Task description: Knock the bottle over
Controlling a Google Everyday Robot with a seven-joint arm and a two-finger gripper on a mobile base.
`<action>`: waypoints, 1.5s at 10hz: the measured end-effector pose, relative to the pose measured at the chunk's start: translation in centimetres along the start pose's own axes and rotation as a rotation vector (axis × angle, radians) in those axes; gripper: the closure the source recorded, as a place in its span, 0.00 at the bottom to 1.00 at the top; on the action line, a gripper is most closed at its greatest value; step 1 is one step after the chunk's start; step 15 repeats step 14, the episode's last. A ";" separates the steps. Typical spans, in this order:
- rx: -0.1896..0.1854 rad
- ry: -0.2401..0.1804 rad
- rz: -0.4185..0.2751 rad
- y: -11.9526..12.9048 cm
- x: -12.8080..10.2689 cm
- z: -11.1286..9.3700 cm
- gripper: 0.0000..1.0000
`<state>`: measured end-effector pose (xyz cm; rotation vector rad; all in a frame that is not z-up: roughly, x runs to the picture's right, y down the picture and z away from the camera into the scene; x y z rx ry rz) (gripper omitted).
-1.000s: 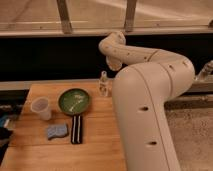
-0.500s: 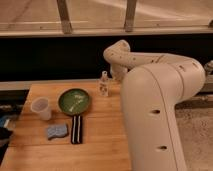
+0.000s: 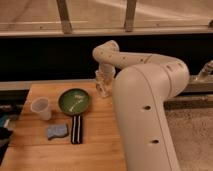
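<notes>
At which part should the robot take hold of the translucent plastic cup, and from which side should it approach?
The gripper is at the table's far edge by the bottle, away from the cup. I would probably grip the cup across its upper wall from above: it stands upright with its mouth open. The green bowl is close to its right, so a sideways approach looks tighter.

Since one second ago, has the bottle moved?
Yes. The bottle is tipping, its top leaning left toward the green plate. The gripper is at it.

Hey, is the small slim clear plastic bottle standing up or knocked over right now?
Tilted, being knocked over. The small slim clear plastic bottle leans on the wooden table right of the green bowl, with the shut gripper pushing against its side.
</notes>
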<state>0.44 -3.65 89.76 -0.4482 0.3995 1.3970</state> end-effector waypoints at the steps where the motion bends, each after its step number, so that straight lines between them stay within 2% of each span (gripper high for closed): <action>1: -0.026 -0.002 -0.036 1.8 -0.9 0.5 1.00; 2: -0.037 -0.006 -0.066 2.8 -1.4 0.7 1.00; 4: -0.020 -0.020 -0.082 3.5 -1.9 0.4 1.00; 7: 0.039 -0.054 -0.021 0.9 -1.7 -1.0 1.00; 9: 0.074 -0.081 0.060 -3.0 -0.6 -2.1 0.96; 10: 0.080 -0.085 0.074 -3.6 -0.4 -2.2 0.96; 15: 0.079 -0.085 0.072 -3.4 -0.4 -2.2 0.96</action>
